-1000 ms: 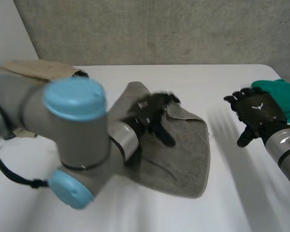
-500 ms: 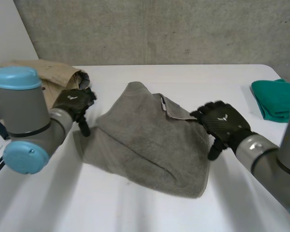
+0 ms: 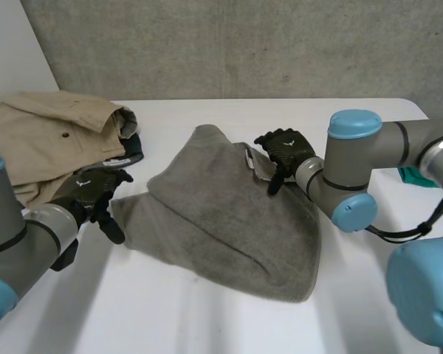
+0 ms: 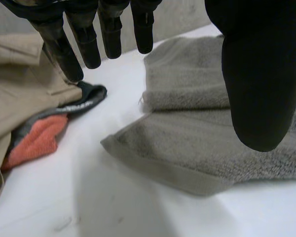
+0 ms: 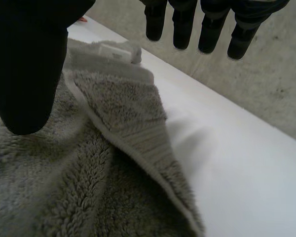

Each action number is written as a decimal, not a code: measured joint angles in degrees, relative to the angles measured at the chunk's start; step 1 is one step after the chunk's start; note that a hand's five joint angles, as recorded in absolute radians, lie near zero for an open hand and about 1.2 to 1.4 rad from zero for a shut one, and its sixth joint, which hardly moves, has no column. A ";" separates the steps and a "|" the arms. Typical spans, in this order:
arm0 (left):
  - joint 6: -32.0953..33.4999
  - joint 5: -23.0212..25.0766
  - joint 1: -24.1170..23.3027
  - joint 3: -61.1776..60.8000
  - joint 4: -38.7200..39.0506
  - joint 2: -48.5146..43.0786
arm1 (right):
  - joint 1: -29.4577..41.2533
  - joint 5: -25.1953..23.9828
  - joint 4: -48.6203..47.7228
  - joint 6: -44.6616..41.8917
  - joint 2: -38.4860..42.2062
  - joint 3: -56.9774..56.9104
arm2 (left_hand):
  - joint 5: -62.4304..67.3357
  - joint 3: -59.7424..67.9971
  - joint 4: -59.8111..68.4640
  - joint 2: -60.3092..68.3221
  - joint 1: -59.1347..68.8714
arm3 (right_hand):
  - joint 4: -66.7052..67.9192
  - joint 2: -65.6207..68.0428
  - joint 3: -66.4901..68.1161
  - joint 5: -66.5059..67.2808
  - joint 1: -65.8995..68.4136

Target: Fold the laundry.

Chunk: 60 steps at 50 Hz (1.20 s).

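I have the grey towel in the middle of the white table, bunched into a rough wedge. One thick layer is doubled over another, and a small white label sits at the towel's far edge. My left hand is just beside the towel's left corner, low over the bare table. In its wrist view the fingers are straight and slightly spread and the thumb stands well apart from them, with nothing caught between, so that hand grips nothing. My right hand is at the towel's far right corner, close to the label. Its wrist view shows straight fingers above a turned-over flap with a woven border, and the thumb is held away over the pile of the cloth. That hand is slack and holds nothing too. I cannot tell whether the palm rests on the towel or hangs just above it. Off the towel's left side, across a strip of bare table, lies a beige garment in a loose heap. At the edge of the heap nearest the towel there is a dark garment with pale lettering on its hem, and an orange cloth is tucked under it — both well apart from the towel's near left corner, which lies flat on the table.
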 measured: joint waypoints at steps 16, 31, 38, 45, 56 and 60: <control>-0.05 0.19 -0.39 -0.84 4.72 4.38 | 2.37 -0.04 2.47 1.35 3.69 -10.62 | 0.00 0.00 0.00 0.00 0.00 | 53.93 53.09 53.64 51.38 49.71; -0.23 0.09 0.57 0.05 7.73 11.89 | 19.36 -10.81 -1.39 -0.75 -15.94 15.52 | 0.00 0.00 0.00 0.00 0.00 | 53.57 52.69 53.20 51.17 49.60; -0.23 0.07 0.14 -2.03 9.27 13.02 | 24.10 -8.15 -1.88 -0.55 -14.67 16.44 | -0.44 0.00 -0.35 -0.60 0.00 | 1.08 0.21 1.20 0.14 -0.44; 0.04 0.45 -1.69 -4.95 9.81 13.10 | 20.61 3.19 1.22 0.07 -19.04 17.69 | -0.44 0.00 -0.35 -0.60 0.00 | -2.38 -2.55 -2.25 -2.22 -2.26; 1.49 4.31 -6.06 -9.85 10.61 11.91 | 6.39 3.89 8.66 -0.50 -35.51 36.69 | 4.35 3.47 3.76 3.24 3.85 | -2.39 -2.55 -2.26 -2.22 -2.26; 3.87 4.95 -7.69 -12.60 10.53 10.64 | 2.30 3.14 7.43 -0.94 -40.08 46.29 | 6.12 5.04 5.51 4.81 5.24 | -2.33 -2.51 -2.21 -2.22 -2.25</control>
